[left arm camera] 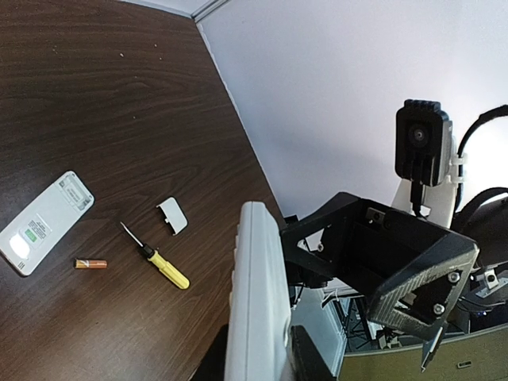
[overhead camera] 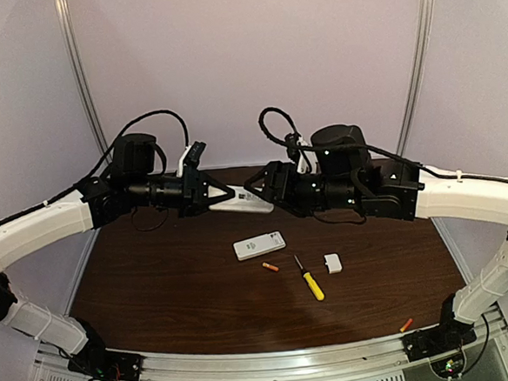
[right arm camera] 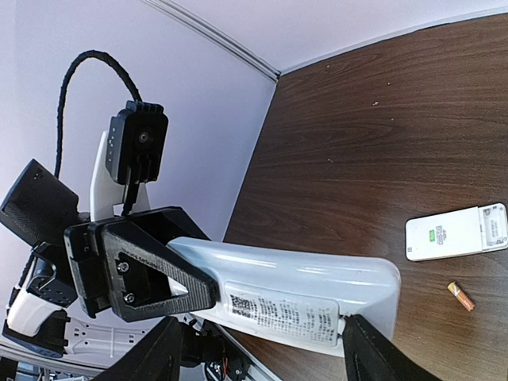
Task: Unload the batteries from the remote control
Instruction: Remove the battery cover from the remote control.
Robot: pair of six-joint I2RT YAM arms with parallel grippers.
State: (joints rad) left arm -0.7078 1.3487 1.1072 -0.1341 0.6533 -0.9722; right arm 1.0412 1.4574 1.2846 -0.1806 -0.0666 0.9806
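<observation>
My left gripper (overhead camera: 228, 197) is shut on one end of a white remote control (overhead camera: 242, 203) and holds it in the air over the back of the table. In the left wrist view the remote (left arm camera: 258, 302) stands edge-on between the jaws of the left gripper (left arm camera: 258, 361). My right gripper (overhead camera: 261, 193) is open at the remote's other end. In the right wrist view the labelled back of the remote (right arm camera: 294, 290) lies across the right gripper (right arm camera: 262, 361), and one fingertip (right arm camera: 373, 349) sits by the end of the label panel. One orange battery (overhead camera: 270, 266) lies on the table, another (overhead camera: 406, 324) near the front right.
A second white remote (overhead camera: 260, 245) lies flat mid-table with its compartment showing. A yellow-handled screwdriver (overhead camera: 310, 280) and a small white cover (overhead camera: 332, 263) lie beside it. Grey walls close the table's back and sides.
</observation>
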